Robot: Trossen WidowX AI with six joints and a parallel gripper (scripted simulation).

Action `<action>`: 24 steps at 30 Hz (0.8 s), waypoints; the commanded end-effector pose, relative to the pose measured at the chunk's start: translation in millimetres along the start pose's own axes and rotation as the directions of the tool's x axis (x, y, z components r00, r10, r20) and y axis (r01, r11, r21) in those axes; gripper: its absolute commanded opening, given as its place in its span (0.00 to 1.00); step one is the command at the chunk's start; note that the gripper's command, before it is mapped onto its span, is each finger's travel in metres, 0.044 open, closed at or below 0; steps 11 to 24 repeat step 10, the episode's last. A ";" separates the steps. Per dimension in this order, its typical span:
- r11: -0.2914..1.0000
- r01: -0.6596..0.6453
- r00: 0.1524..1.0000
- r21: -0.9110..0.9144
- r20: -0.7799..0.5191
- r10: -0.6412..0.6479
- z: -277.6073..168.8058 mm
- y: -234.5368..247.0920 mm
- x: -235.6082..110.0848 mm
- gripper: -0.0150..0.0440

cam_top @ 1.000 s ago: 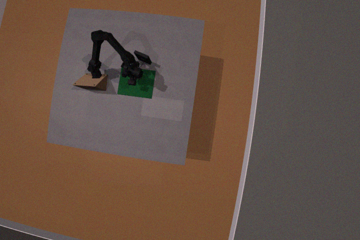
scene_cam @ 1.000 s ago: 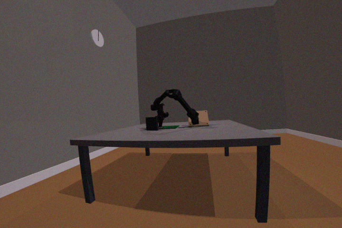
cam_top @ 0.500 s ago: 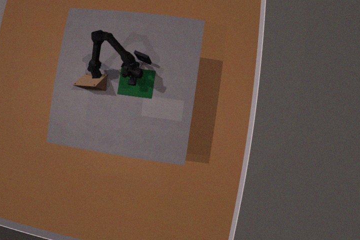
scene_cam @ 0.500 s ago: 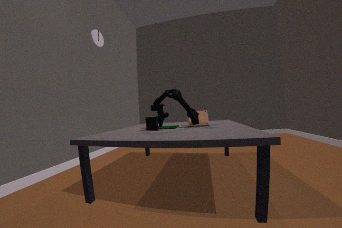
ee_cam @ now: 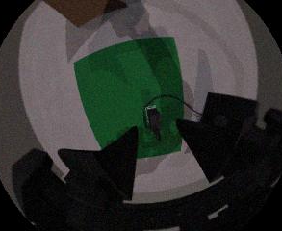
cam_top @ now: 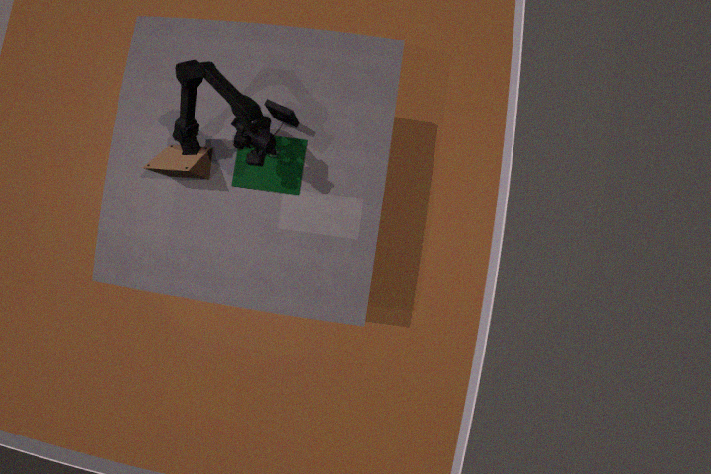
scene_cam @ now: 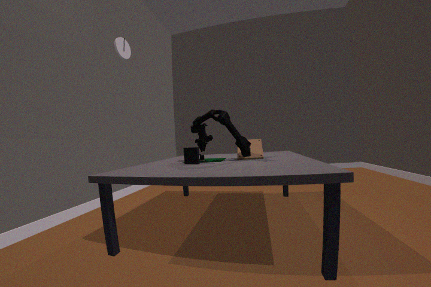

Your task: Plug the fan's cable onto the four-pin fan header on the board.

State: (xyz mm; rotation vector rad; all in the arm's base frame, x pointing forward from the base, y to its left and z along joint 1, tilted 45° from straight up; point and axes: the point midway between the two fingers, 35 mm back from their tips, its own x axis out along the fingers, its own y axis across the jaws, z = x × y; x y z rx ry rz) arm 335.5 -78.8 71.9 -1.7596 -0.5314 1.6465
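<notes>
The green board [cam_top: 267, 174] [scene_cam: 213, 159] [ee_cam: 115, 90] lies flat on the grey table. The small dark plug [ee_cam: 154, 117] sits upright on the board near its lower right edge, and its thin cable [ee_cam: 173, 98] runs off to the black fan [cam_top: 281, 112] [scene_cam: 191, 155] [ee_cam: 227, 115]. My gripper [ee_cam: 156, 126] [cam_top: 256, 159] [scene_cam: 202, 151] is open. Its two dark fingers stand apart on either side of the plug and a little above it, with a clear gap to it in the wrist view.
The arm's tan wedge base [cam_top: 180, 161] [scene_cam: 251, 149] stands beside the board. A paler rectangle [cam_top: 321, 215] marks the table in front of the board.
</notes>
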 end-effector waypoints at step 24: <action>1.000 -0.002 1.000 0.001 0.015 0.002 117.8 0.4 -0.5 0.69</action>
